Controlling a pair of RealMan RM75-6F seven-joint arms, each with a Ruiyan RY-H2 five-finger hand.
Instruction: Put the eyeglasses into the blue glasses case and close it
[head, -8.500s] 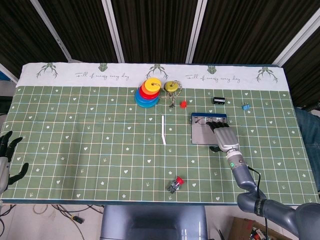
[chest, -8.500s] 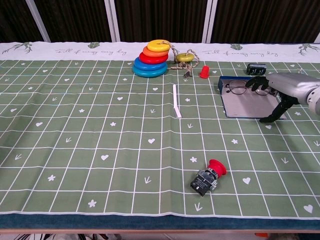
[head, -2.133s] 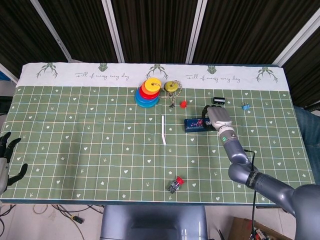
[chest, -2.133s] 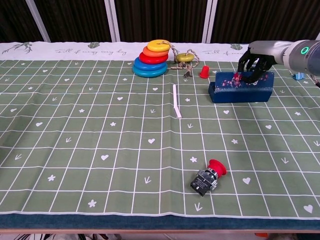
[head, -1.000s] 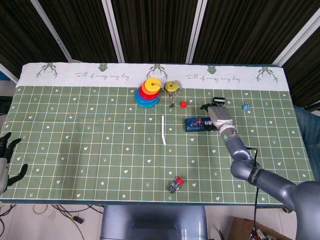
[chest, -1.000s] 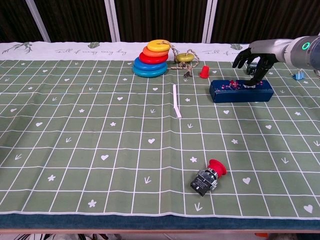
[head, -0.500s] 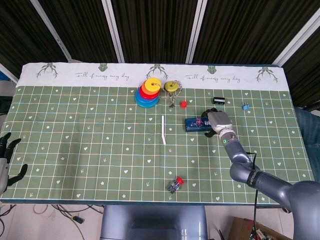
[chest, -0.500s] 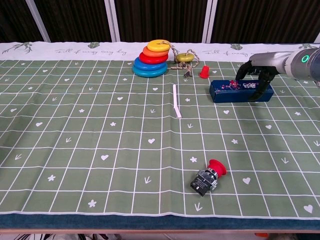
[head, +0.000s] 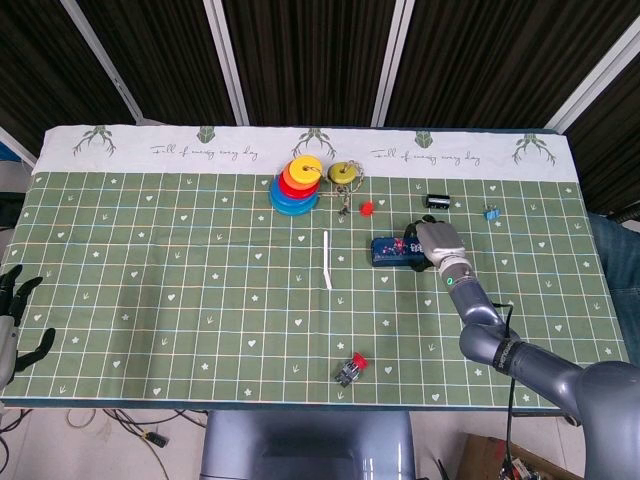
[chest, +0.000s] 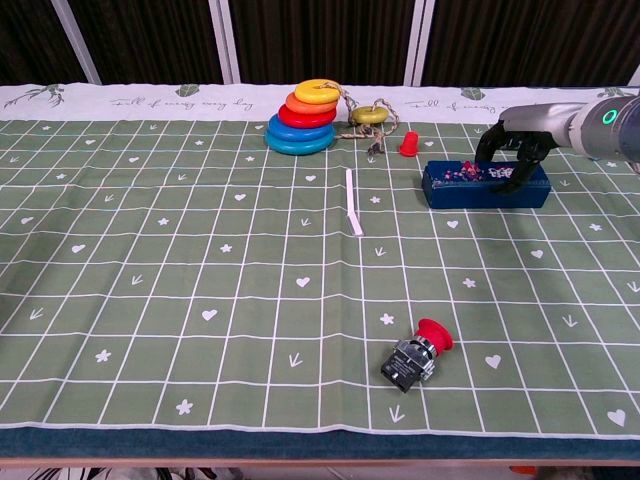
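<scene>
The blue glasses case (head: 392, 250) (chest: 480, 186) lies closed on the green cloth, right of centre, with a red floral pattern on its lid. The eyeglasses are hidden; no part of them shows. My right hand (head: 438, 243) (chest: 517, 140) arches over the right end of the case, fingers behind it and thumb at its front face, gripping it. At the near left table edge, my left hand (head: 14, 318) hangs in the air with fingers spread and nothing in it; only the head view shows it.
A stack of coloured rings (head: 296, 186) (chest: 302, 118) and a yellow disc on a cord (head: 344, 173) stand at the back. A red cone (chest: 408, 144), a white stick (chest: 352, 201), a red push button (chest: 415, 355), a black part (head: 437, 200) and a blue clip (head: 491, 213) lie around.
The case, open earlier with the glasses in it, now lies closed. My right hand has come down from above it onto its right end, and the case shifted slightly.
</scene>
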